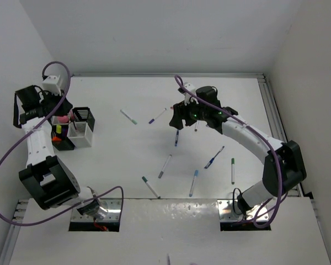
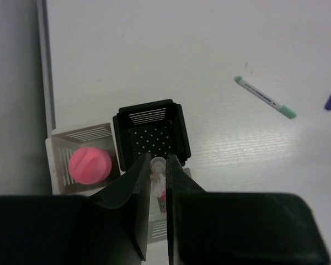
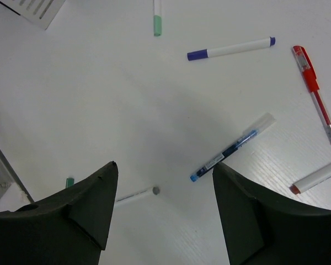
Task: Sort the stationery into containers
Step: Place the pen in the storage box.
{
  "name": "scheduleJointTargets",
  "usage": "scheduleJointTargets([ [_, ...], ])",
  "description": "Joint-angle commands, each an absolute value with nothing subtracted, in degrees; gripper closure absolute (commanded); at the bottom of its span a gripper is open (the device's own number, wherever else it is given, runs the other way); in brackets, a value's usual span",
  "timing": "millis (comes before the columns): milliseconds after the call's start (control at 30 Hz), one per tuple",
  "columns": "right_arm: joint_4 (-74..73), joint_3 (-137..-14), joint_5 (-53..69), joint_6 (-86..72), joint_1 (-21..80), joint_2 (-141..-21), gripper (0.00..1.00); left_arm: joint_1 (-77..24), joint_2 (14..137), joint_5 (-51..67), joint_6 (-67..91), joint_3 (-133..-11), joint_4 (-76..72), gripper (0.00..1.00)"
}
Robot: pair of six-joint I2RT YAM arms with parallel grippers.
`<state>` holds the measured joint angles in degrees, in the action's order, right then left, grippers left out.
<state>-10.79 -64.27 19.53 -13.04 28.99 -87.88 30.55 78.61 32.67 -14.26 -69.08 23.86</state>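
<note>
My left gripper [image 2: 158, 163] is shut on a thin pen [image 2: 158, 167] with a clear cap and a red band, seen end-on. It hangs over the near rim of a black mesh container [image 2: 179, 135], with a white container [image 1: 81, 135] just below. A pale container [image 2: 56, 148] to the left holds a round pink object [image 2: 90, 164]. My right gripper [image 3: 163, 175] stands open and empty above the table, over a blue pen [image 3: 231, 148] and a white pen [image 3: 135, 195]. In the top view the left gripper [image 1: 66, 117] is over the containers and the right gripper [image 1: 182, 118] is mid-table.
Loose stationery lies around: a green-capped marker [image 2: 265, 96], a purple marker [image 3: 231, 48], a red pen [image 3: 317, 99], and several pens near the front [image 1: 193, 183]. A further black container [image 1: 60, 141] holds highlighters. The table's left rail [image 2: 44, 66] runs close by the containers.
</note>
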Motion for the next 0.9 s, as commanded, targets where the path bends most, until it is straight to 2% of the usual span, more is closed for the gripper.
scheduleJointTargets([
  [0,-9.0,-64.0,19.9,-12.4,28.7,-85.6,0.32,31.6,77.1,39.7,-21.0,-68.3,23.8,0.84],
  [100,-8.9,-64.0,19.9,-12.4,28.7,-85.4,0.32,31.7,77.1,40.6,-21.4,-67.7,22.7,0.85],
  [233,-9.0,-63.5,19.9,-12.2,28.6,-85.3,0.33,31.8,76.9,40.6,-17.3,-67.9,16.4,0.93],
  [533,-9.8,-64.0,20.0,-11.7,28.5,-85.8,0.33,30.2,86.8,41.0,-14.9,-85.7,21.5,0.94],
  [867,-9.4,-63.5,19.2,-12.0,27.2,-87.6,0.34,28.4,90.5,41.4,-11.3,-79.6,14.0,0.94],
])
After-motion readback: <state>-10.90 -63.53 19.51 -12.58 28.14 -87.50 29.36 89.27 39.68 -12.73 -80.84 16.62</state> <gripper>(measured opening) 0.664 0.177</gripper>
